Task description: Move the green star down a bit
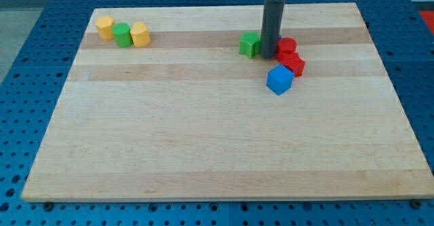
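The single camera view shows no brand, label or writing anywhere that can be read. There are no jaws on this arm, so nothing is spread, pressed together or pinching; it ends in a straight dark rod, and my tip [268, 55] rests on the wooden tabletop [203, 131] near the view's top, right of centre.

The green star [249, 44] sits just to the view's left of my tip, touching or nearly touching the rod; I cannot tell which. On the rod's other side a red cylinder [287, 47] stands close by, with a second red block [293, 64] just below it, its shape unclear. A sliver of blue shows behind the rod, too hidden to name. A blue cube [279, 80] lies just below my tip, towards the view's bottom.

Well apart, at the view's top left, three blocks stand in a touching row: a yellow block [104, 27], a green cylinder [122, 34] and another yellow block [140, 34].
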`<action>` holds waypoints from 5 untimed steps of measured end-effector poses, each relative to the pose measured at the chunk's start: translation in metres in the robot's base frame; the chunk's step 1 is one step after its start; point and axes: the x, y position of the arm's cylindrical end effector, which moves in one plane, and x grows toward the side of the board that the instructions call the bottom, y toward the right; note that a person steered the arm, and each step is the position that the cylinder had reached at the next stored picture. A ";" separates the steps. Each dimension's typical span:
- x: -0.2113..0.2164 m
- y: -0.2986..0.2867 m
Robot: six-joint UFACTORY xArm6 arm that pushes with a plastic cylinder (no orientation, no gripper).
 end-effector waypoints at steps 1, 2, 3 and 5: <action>0.016 -0.013; 0.022 -0.041; 0.022 -0.079; -0.032 -0.093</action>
